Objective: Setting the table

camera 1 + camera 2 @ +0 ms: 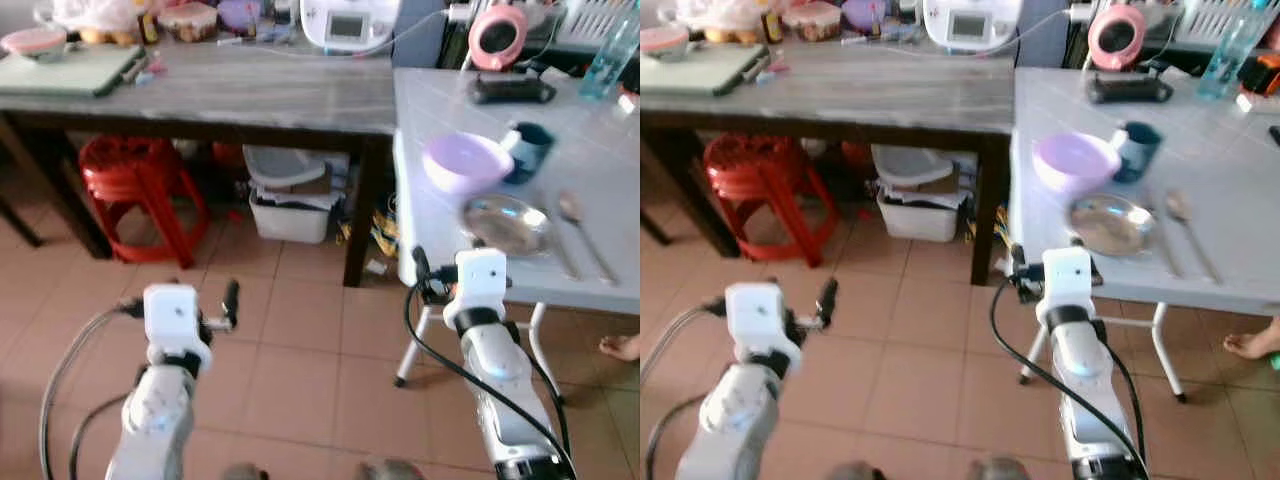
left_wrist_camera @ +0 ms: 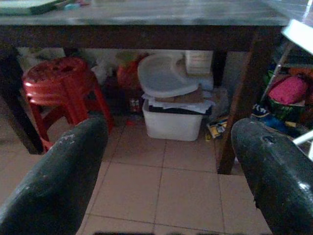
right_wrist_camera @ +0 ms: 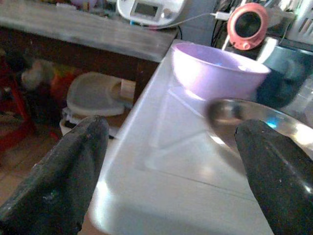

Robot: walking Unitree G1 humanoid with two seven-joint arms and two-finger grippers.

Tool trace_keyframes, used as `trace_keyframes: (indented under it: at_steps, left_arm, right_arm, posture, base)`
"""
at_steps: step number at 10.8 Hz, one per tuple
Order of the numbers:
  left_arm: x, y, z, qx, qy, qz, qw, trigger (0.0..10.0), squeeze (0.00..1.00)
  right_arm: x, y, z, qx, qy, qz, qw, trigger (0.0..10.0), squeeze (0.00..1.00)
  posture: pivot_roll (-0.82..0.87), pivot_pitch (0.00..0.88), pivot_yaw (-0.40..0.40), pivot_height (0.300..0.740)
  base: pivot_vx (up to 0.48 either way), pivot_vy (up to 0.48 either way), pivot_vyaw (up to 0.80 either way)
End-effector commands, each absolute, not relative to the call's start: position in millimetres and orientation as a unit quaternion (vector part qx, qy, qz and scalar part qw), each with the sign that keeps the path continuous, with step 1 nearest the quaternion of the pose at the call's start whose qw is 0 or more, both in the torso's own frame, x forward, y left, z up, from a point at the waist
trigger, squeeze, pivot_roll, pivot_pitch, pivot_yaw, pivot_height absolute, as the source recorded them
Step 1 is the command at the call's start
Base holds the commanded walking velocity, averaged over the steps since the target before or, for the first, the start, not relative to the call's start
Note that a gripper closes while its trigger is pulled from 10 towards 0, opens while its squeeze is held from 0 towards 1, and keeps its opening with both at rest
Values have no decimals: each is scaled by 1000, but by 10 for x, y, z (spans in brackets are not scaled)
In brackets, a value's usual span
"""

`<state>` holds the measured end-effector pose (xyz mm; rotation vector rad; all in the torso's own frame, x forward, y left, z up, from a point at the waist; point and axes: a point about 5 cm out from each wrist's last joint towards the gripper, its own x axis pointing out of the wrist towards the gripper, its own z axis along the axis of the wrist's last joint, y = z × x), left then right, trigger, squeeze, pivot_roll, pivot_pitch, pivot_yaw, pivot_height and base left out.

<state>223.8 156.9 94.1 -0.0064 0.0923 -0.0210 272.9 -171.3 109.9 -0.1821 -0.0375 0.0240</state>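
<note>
On the white table (image 1: 600,150), just past the right gripper (image 3: 166,161) at its near edge, sat one steel plate (image 1: 507,224), one purple bowl (image 1: 467,162) touching its far rim, one teal mug (image 1: 528,150) beside the bowl, and one spoon (image 1: 582,230) beside the plate. Right fingers were spread, empty. Left gripper (image 2: 168,161), also spread wide, hung over the floor tiles (image 1: 300,370), well apart, facing one stack of red stools (image 1: 135,180).

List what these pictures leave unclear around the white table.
- Teal cup: partly hidden behind the purple bowl in the eye views.
- Metal plate: blurred in the right wrist view, cut by the edge.
- Spoon: not seen in the right wrist view.
- Person's foot: cut by the edge.
</note>
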Motion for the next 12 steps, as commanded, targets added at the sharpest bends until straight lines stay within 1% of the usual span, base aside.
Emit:
trace_keyframes:
  at_steps: [1, 4, 5, 6, 8, 9, 10, 12]
  left_arm:
    - [2246, 1510, 944, -10, 49, -22, 998, 10000, 0]
    - [2244, 1511, 939, -8, 51, -26, 998, 10000, 0]
    - [2244, 1504, 945, -6, 50, -27, 998, 10000, 0]
    - [2243, 1504, 944, -6, 51, -27, 998, 10000, 0]
    - [2246, 1523, 948, 4, 49, -23, 999, 10000, 0]
    - [2260, 1553, 966, 29, 38, -2, 999, 10000, 0]
    - [2267, 1560, 982, 22, 25, 5, 999, 10000, 0]
    - [2259, 1580, 982, 28, 29, 3, 999, 10000, 0]
  right_arm:
    - [2713, -1762, 1093, -84, -18, 9, 996, 10000, 0]
    - [2714, -1777, 1093, -95, -17, 2, 995, 10000, 0]
    - [2716, -1779, 1078, -118, -15, -10, 993, 10000, 0]
    - [2705, -1758, 1032, -70, 2, -7, 998, 10000, 0]
    - [2715, -1766, 1030, -73, 2, -14, 997, 10000, 0]
    - [2710, -1748, 1028, -69, 5, -4, 998, 10000, 0]
    - [2706, -1739, 1025, -60, 6, -1, 998, 10000, 0]
    - [2710, -1739, 1031, -63, 4, 2, 998, 10000, 0]
  posture:
    - [17, 68, 36, 740]
    - [17, 70, 38, 740]
    - [17, 70, 38, 740]
    - [18, 73, 40, 740]
    - [20, 74, 41, 740]
    - [21, 76, 39, 740]
    - [22, 76, 39, 740]
    - [26, 75, 38, 740]
  base:
    - [0, 0, 0]
    - [0, -475, 0]
    - [0, -465, 0]
    - [0, -458, 0]
    - [0, -324, 0]
    - [0, 0, 0]
    - [0, 0, 0]
    - [0, 0, 0]
